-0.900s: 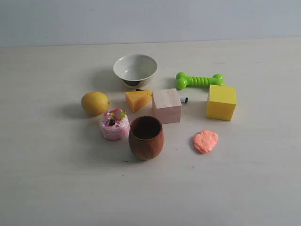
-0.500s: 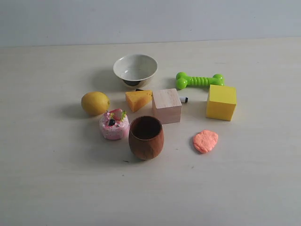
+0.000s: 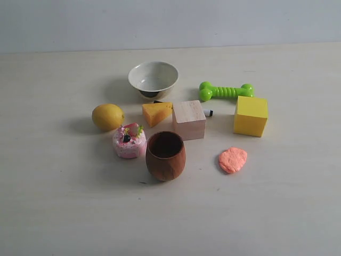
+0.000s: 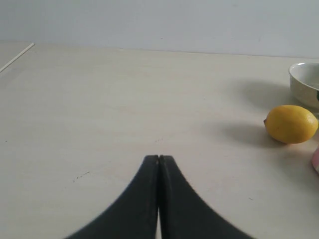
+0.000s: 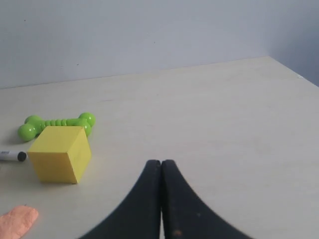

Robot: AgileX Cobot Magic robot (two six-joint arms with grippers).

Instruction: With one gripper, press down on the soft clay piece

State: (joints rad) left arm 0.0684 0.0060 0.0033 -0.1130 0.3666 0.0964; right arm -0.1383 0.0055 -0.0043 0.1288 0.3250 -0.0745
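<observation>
The soft clay piece (image 3: pixel 233 159) is a flat salmon-orange blob lying on the pale table, right of the wooden cup (image 3: pixel 165 156) and in front of the yellow cube (image 3: pixel 250 116). Its edge also shows in the right wrist view as the soft clay piece (image 5: pixel 17 222), off to the side of my right gripper (image 5: pixel 161 162). That gripper is shut and empty, hanging over bare table. My left gripper (image 4: pixel 158 157) is shut too, with nothing in it, far from the clay. Neither gripper appears in the exterior view.
Around the cup stand a pink toy cake (image 3: pixel 129 141), a lemon (image 3: pixel 107 117), a cheese wedge (image 3: pixel 156 113), a pale wooden block (image 3: pixel 189 120), a white bowl (image 3: pixel 153 78), a green toy bone (image 3: pixel 225 91) and a marker tip (image 3: pixel 208 112).
</observation>
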